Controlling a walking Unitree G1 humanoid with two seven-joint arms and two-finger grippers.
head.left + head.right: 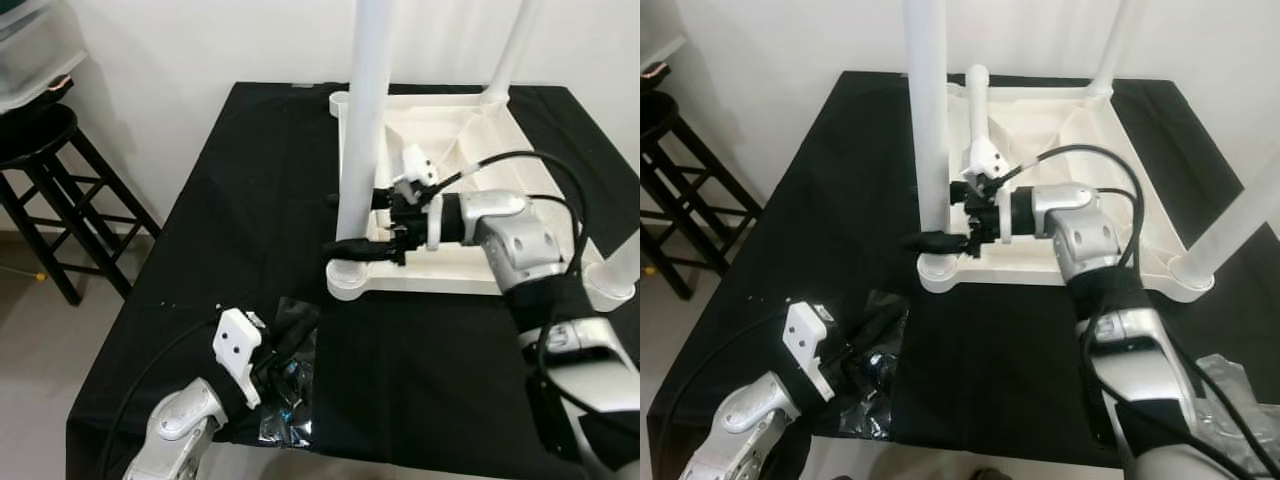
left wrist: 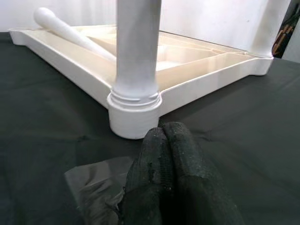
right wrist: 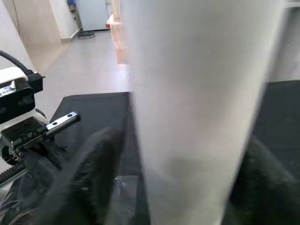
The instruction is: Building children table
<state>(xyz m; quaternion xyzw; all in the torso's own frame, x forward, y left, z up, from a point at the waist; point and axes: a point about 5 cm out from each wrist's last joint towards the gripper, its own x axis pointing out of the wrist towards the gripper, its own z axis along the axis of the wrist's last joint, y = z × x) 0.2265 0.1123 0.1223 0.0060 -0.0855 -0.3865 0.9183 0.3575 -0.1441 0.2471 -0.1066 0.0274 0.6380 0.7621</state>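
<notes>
Now | right gripper [image 1: 362, 222] open around upright table leg [image 1: 363, 130] | left gripper [image 2: 164, 154] closed, empty, just beside

White plastic tabletop [image 1: 470, 275] upside down on black cloth [image 1: 230, 210], legs [image 1: 362, 130] upright in corner sockets.

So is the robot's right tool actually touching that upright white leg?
Not clearly. In the right wrist view, the right tool's fingers stand open on both sides of the leg.
</notes>
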